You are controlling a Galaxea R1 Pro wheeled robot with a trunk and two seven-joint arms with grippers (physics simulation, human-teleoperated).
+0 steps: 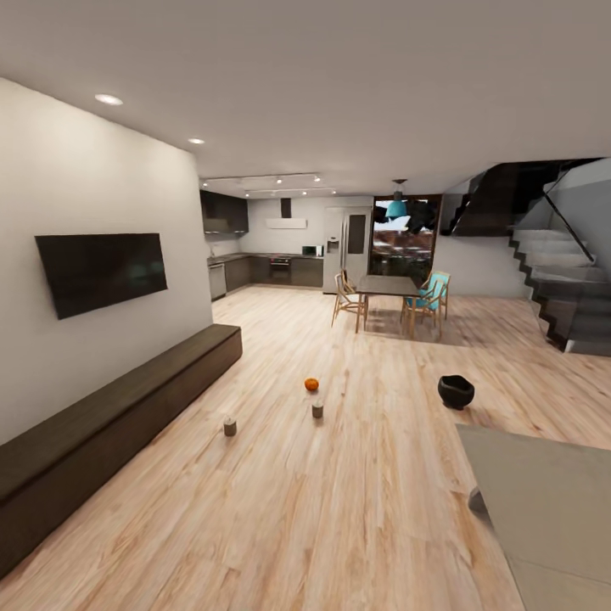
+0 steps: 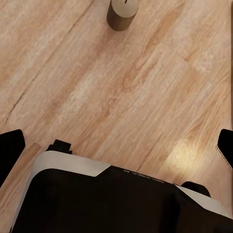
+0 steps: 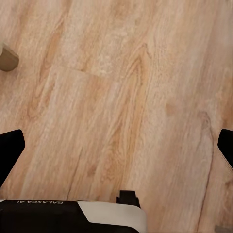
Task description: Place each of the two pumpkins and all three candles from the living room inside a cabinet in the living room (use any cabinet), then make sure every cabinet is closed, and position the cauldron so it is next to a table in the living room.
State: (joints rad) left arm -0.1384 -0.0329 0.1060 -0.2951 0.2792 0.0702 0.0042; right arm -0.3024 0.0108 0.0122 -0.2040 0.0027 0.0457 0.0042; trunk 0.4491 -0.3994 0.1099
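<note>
Item: 1 pumpkin (image 1: pixel 311 384), 2 candles (image 1: pixel 230 427) (image 1: pixel 317 411), cauldron (image 1: pixel 456 391) on floor, frame centre, cabinet (image 1: pixel 102 424) lower left; left gripper (image 2: pixel 116 145) and right gripper (image 3: pixel 116 145) spread wide, empty, another candle (image 2: pixel 122 12) ahead of left.

One orange pumpkin (image 1: pixel 311 384), two upright candles (image 1: pixel 230 427) and black cauldron (image 1: pixel 456 391) on floor right of shut cabinet (image 1: pixel 110 424).

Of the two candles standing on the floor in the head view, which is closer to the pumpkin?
The right candle, just below the pumpkin; the left candle stands farther off, toward the cabinet.
</note>
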